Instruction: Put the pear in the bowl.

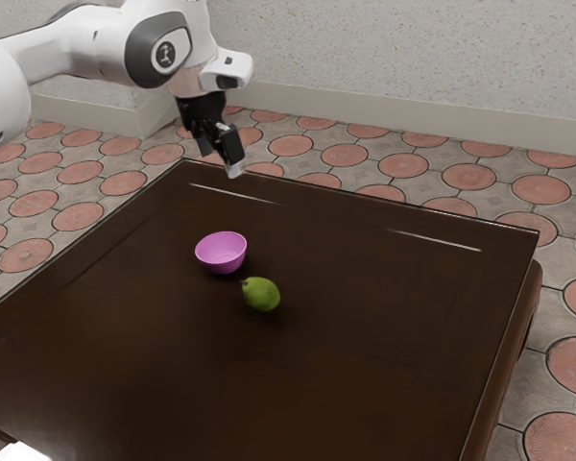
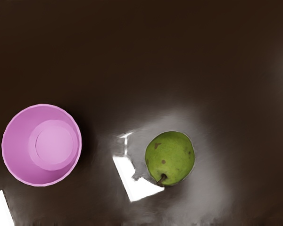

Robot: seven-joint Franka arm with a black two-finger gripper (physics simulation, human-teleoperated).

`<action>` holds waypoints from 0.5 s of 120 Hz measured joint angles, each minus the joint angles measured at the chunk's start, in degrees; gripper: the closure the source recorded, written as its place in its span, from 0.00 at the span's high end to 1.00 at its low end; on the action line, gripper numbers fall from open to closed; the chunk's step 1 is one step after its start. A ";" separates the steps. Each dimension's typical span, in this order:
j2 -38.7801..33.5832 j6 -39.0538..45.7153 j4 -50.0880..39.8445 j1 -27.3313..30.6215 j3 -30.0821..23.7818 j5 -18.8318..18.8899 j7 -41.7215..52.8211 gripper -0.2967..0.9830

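Observation:
My gripper hangs above the table's far part in the exterior view, its two fingers apart with nothing between them. Lower down on the table lies the green pear, on its side. Just beside it, toward the exterior view's upper left, the pink bowl stands upright. From my hand, the pear and the bowl are both seen from above, a short gap of table between them. The bowl's inside is bare.
The dark brown table reaches around both things, with its far edge beyond the gripper. A pale wall stands behind the tiled floor. Bright reflections mark the tabletop near the pear.

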 joint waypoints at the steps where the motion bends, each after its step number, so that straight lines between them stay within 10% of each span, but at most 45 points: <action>1: 0.01 -0.22 0.00 0.00 0.00 0.08 -0.10 0.76; 31: 5.30 -0.01 -4.30 0.25 -0.35 0.01 -2.88 0.76; 60: 13.69 2.67 -5.86 1.02 -1.30 -7.55 -5.19 0.76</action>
